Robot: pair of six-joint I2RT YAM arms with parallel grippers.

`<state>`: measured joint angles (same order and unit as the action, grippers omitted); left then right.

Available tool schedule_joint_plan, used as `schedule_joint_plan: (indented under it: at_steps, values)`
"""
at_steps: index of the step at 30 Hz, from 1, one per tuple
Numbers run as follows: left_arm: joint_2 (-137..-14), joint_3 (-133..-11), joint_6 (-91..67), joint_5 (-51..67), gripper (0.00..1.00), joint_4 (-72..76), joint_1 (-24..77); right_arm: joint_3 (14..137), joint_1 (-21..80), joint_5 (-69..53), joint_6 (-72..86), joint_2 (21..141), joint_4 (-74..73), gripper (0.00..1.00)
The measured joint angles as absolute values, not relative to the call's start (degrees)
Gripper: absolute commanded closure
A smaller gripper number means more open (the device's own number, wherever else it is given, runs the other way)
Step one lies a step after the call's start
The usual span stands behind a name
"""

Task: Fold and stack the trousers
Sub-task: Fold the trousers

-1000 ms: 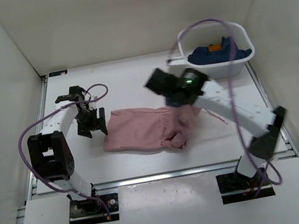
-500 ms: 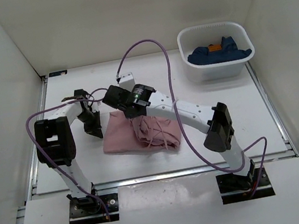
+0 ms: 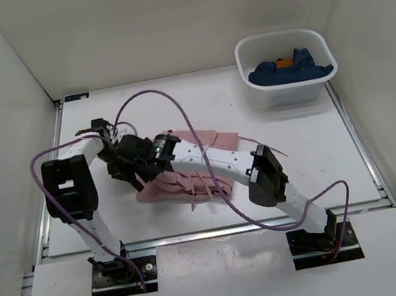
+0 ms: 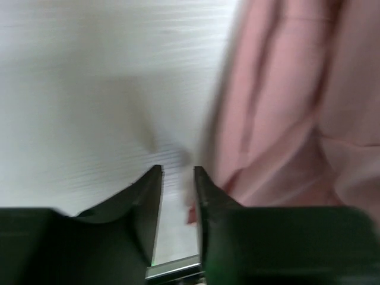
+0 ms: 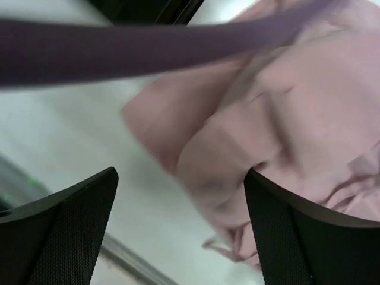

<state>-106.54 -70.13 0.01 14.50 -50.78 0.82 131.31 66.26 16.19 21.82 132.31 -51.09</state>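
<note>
The left arm (image 3: 75, 185) rises from its base at the near edge, folds at the elbow and reaches inward, so that the left gripper (image 4: 178, 176) is low over the table (image 3: 313, 151) at the left edge of the trousers (image 3: 189, 187). Its jaws are only narrowly parted, with bare table showing in the gap. The wrist view is blurred, and a speck of pink by one finger cannot be made out. The right arm (image 3: 264, 179) stretches from its base far across to the left, lying over the trousers. The right gripper (image 5: 179, 173) has its jaws spread wide and grips nothing, and it hovers above the same left edge of the cloth. A purple cable (image 5: 148, 41) cuts across the right wrist view. From above, the two grippers merge into one dark cluster. The trousers lie crumpled at the middle of the table, partly hidden under the right arm, with a drawstring (image 3: 278, 151) trailing right. At the far right, a white tub (image 3: 288, 95) holds dark blue garments (image 3: 299, 70) whose orange patch (image 3: 285, 63) is too small to read.
</note>
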Motion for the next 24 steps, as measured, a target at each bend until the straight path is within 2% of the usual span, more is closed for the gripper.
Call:
schedule_joint_plan:
  at_steps: [1, 2, 4, 6, 10, 13, 16, 18, 21, 24]
  values:
    - [-106.3, -70.1, 0.1, 14.0, 0.56, -50.9, -0.3, 130.8, 67.8, 16.5, 19.9, 131.7, -50.4, 0.09]
    - [-105.6, -70.2, 0.1, 13.1, 0.49, -51.0, -1.5, 127.7, 69.3, 17.0, 18.8, 129.8, -48.2, 0.09]
    - [-102.8, -70.2, 0.4, 10.6, 0.44, -51.2, -3.4, 116.2, 71.4, 18.2, 19.0, 122.0, -42.2, 0.16]
    - [-98.7, -71.6, 0.2, 7.4, 0.33, -52.4, -4.0, 101.9, 72.0, 19.8, 20.5, 111.1, -36.7, 0.26]
    - [-91.1, -80.6, 0.1, 3.5, 0.11, -52.7, -1.4, 84.5, 66.3, 23.9, 29.9, 93.4, -34.7, 0.36]
    - [-87.9, -87.2, 0.0, 4.1, 0.10, -52.4, 4.6, 78.6, 58.5, 26.4, 36.5, 89.1, -32.9, 0.34]
    - [-87.9, -88.8, 0.1, 6.7, 0.05, -53.5, 10.9, 73.3, 54.6, 27.1, 41.4, 89.7, -32.8, 0.22]
    - [-89.7, -86.2, 0.0, 7.7, 0.05, -54.2, 13.5, 70.2, 54.0, 26.8, 43.9, 90.8, -33.2, 0.18]
    - [-93.7, -79.8, 0.0, 7.9, 0.12, -55.5, 14.8, 66.2, 52.9, 25.6, 46.9, 91.3, -33.1, 0.16]
    - [-97.8, -74.9, -0.4, 7.9, 0.43, -57.1, 14.7, 61.3, 50.4, 22.0, 49.8, 91.2, -29.8, 0.18]
